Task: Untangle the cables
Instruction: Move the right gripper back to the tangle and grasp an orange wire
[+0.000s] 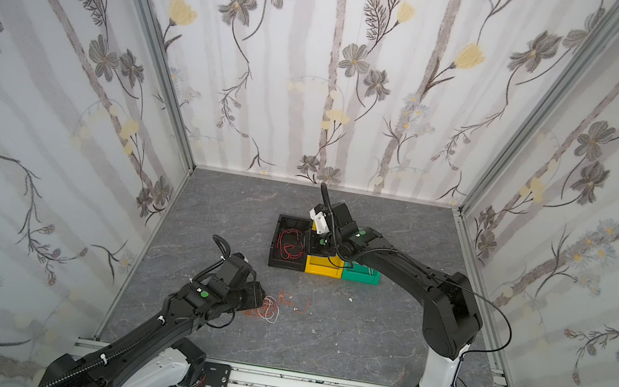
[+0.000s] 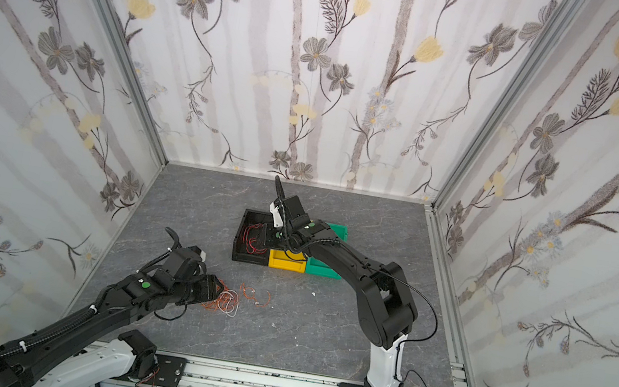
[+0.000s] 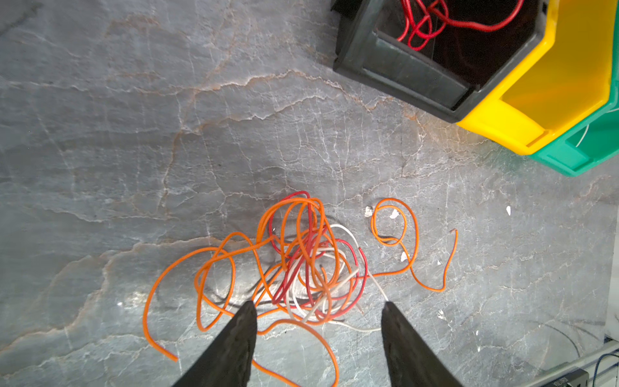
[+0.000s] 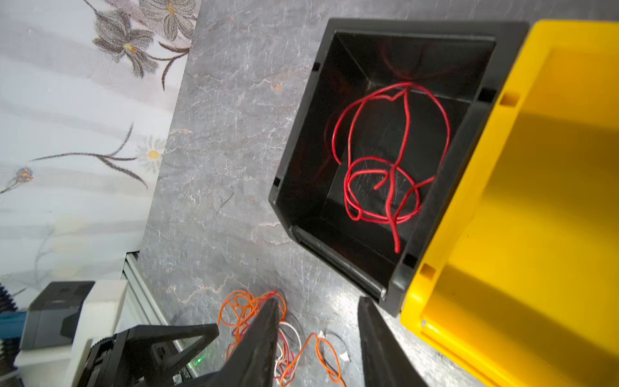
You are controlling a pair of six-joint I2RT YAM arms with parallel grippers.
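Our left gripper (image 3: 317, 305) hangs wide and empty — the tangled cables (image 3: 311, 268) lie on the table (image 3: 134, 134) just ahead, between its tips. Our right gripper (image 4: 318, 301), parted and empty, hovers farther off by the black bin (image 4: 306, 150) holding a red cable (image 4: 407, 127).

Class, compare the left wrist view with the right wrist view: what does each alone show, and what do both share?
Only left wrist: the green plastic bin. Only right wrist: the flowered wall. Both: the loose red cable in the black plastic bin, the yellow plastic bin, and the orange, red and white cable tangle.
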